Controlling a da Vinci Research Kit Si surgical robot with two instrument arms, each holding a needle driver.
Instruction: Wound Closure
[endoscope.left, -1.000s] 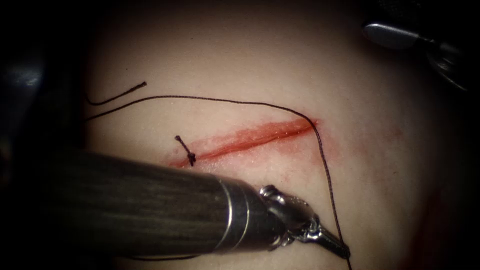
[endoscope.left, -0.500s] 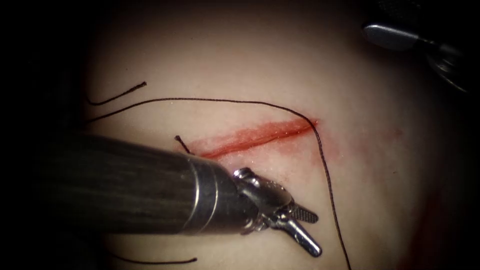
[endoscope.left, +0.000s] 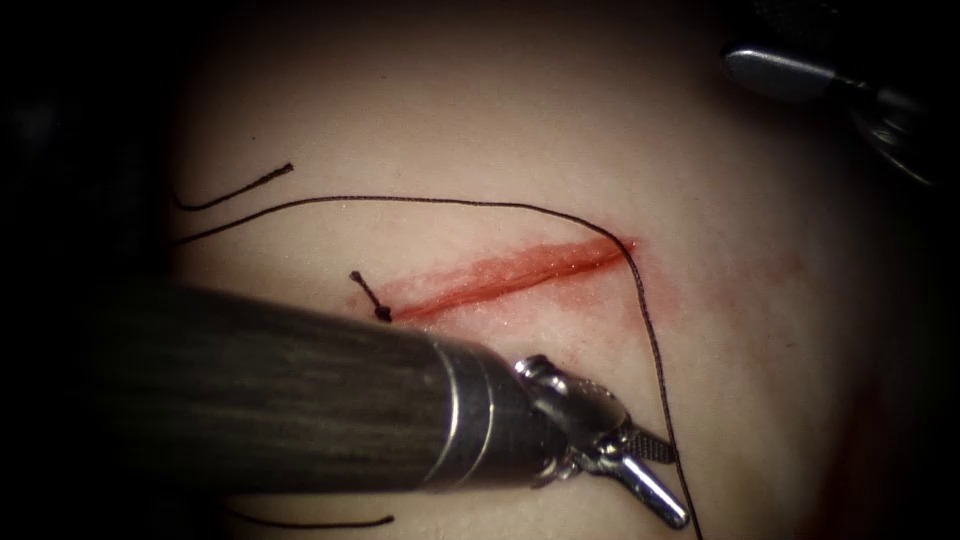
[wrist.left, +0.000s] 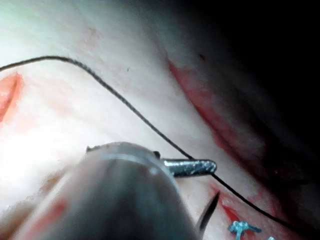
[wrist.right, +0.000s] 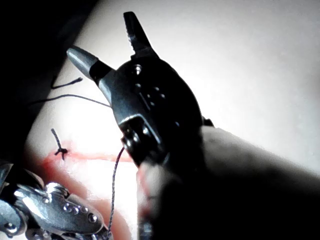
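- Since half a second ago, our left pincer (endoscope.left: 668, 482) has slid down and to the right; its spread jaws now sit just beside the thread (endoscope.left: 655, 345), holding nothing that we can see.
- One second ago those jaws were pressed together on the thread lower down; they have since let go.
- We see the thread run from the dark left edge across the tissue (endoscope.left: 480, 130), meet the right end of the cut (endoscope.left: 510, 272), then drop toward the lower edge of the endoscope view.
- At the left end of the cut sits a knot (endoscope.left: 381, 314) with a short tail.
- A cut end of thread (endoscope.left: 235, 190) lies apart near the left edge, and another piece (endoscope.left: 310, 522) lies below the shaft.
- Our right pincer (endoscope.left: 790, 72) rests at the upper right edge, well apart from the cut; in its wrist view the jaws (wrist.right: 107, 42) stand spread and hold nothing.
- Open tissue lies between the two tools.
- We cannot make out the needle.
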